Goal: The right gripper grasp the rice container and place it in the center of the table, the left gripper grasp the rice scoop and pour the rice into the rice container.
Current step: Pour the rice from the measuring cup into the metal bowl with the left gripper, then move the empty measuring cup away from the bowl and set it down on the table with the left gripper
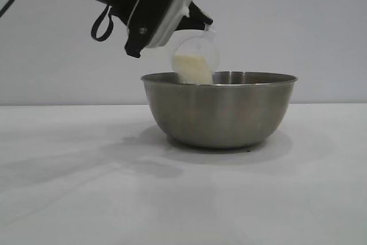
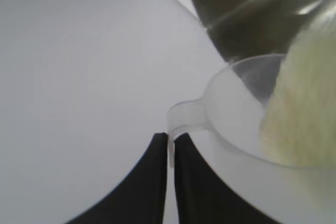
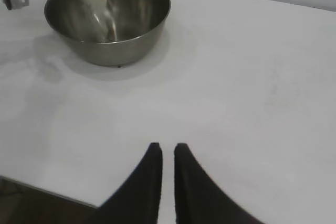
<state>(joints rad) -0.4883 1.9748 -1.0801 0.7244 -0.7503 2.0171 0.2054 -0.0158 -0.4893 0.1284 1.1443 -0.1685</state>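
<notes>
On the table (image 1: 69, 199), left gripper (image 2: 170, 148) jaws pinch the rice scoop (image 1: 196, 55) over the rice container (image 1: 218, 110); right gripper (image 3: 167, 153) jaws closed.

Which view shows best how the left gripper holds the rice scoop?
The left wrist view: the left gripper pinches the rice scoop by its tab. The exterior view hides the pinch; the right wrist view shows only the scoop over the rice container.

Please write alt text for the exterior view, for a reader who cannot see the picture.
The left gripper holds the rice scoop tilted over the near-left rim of the rice container, with the rice gathered at the scoop's lower end. The steel container stands upright on the white table. The right gripper is not in this view.
</notes>
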